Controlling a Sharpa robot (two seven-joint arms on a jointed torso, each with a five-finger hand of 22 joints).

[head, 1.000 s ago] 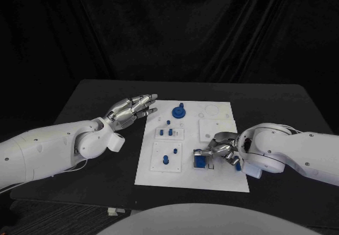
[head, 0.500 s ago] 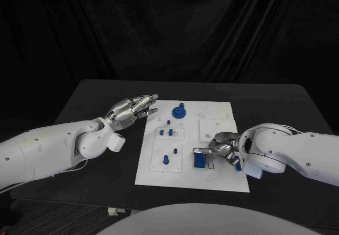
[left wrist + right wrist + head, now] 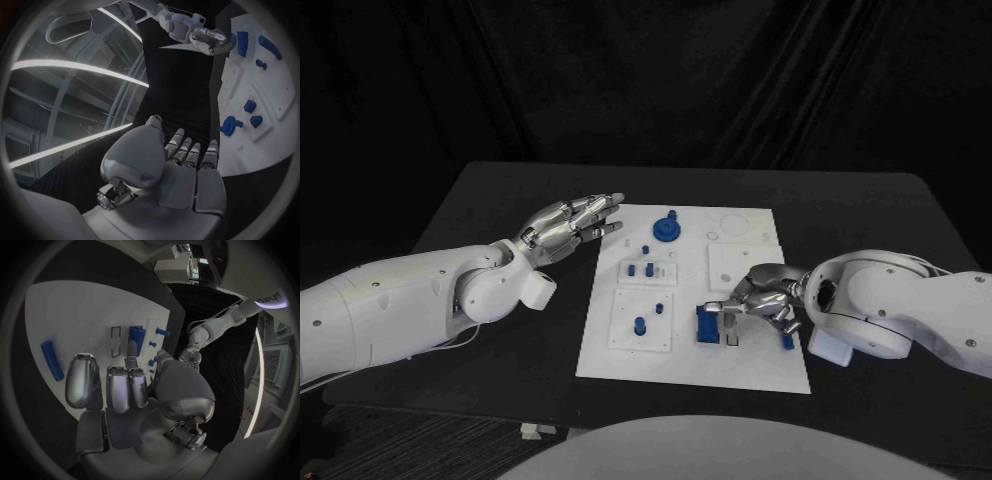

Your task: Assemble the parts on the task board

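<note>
The right hand (image 3: pixel 764 303) is working at the near right part of the board (image 3: pixel 747 370). Its index fingertip reaches toward a blue block (image 3: pixel 713 326) standing at a slot there. In the head view the fingertip appears to touch or nearly touch the block's top edge; whether the hand actually pinches it I cannot tell. In the right wrist view only the index finger lies extended, the others curled, with the block (image 3: pixel 136 335) just beyond its tip and an empty slot (image 3: pixel 115 341) beside it. A loose blue bar (image 3: pixel 52 360) lies flat on the board (image 3: pixel 81 310) to the outer side of the hand, apart from it.

Judgement: the step in hand is seating the block in its slot, and assembly is only partly done, since the bar lies unplaced. The next move calls for a firm purchase on the block and a straight push down without tilting it.

The left hand (image 3: pixel 570 225) hovers off the board's far left edge, fingers apart and holding nothing. The left wrist view confirms the bare palm (image 3: pixel 181 175). A round blue knob (image 3: pixel 668 229) and small pegs (image 3: pixel 643 269) stand on the board beyond its fingertips, not touched.
</note>
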